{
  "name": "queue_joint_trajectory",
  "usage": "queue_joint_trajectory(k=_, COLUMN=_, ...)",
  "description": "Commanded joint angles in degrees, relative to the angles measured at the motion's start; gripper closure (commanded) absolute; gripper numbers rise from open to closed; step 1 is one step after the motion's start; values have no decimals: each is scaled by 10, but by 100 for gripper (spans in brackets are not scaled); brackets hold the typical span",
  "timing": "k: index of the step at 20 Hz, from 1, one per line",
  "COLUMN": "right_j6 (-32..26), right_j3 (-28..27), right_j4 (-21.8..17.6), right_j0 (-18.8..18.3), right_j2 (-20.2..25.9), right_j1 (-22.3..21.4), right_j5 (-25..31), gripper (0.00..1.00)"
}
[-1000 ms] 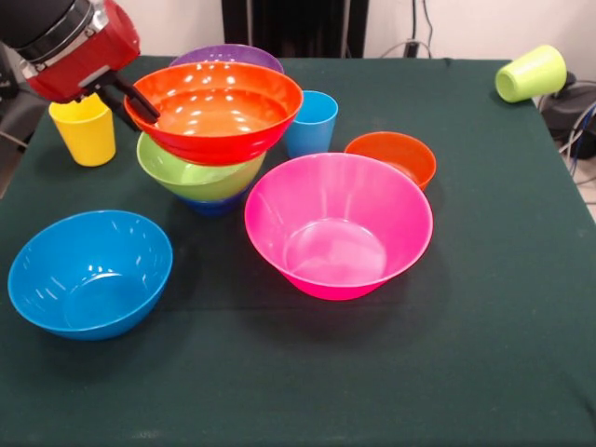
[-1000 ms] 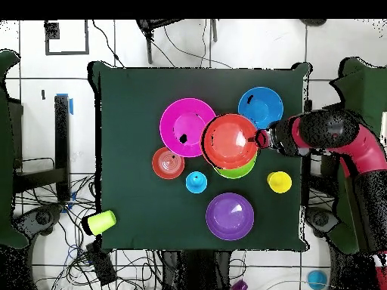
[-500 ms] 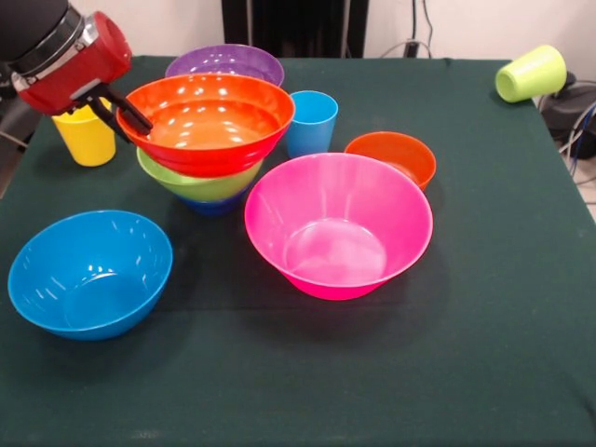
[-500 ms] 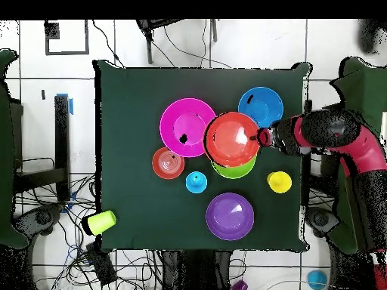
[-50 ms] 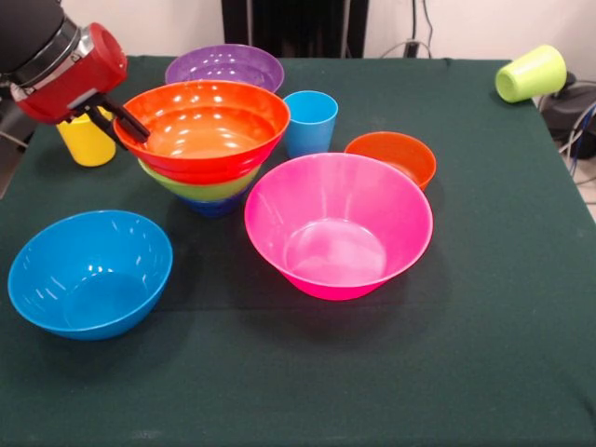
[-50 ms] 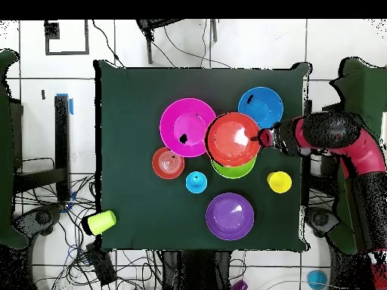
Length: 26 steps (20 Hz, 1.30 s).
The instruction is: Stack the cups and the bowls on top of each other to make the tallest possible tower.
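Front view: hand (image 5: 128, 124) pinching the orange-red bowl (image 5: 212, 126) by its rim, upper left; light, stiff, slippery plastic.

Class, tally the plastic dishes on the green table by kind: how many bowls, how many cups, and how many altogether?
Bowls: 7 - purple, orange-red, lime, dark blue, light blue, pink, small orange.
Cups: 3 - yellow, light blue, lime, on its side.
Total: 10.
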Motion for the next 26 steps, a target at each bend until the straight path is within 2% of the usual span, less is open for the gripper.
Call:
queue_joint_trajectory(k=1, right_j6=-172, right_j3=-19, right_j4=-36, right_j0=0, right_j2=-10, right_j1=2, right_j5=32, gripper=100)
queue_joint_trajectory(k=12, right_j6=-169, right_j3=-15, right_j4=-32, right_j0=-2, right_j2=-6, right_j1=-21, right_j5=56, gripper=100)
queue_joint_trajectory(k=26, right_j6=-160, right_j3=54, right_j4=-46, right_j0=-35, right_j2=-6, right_j1=-26, right_j5=3, gripper=100)
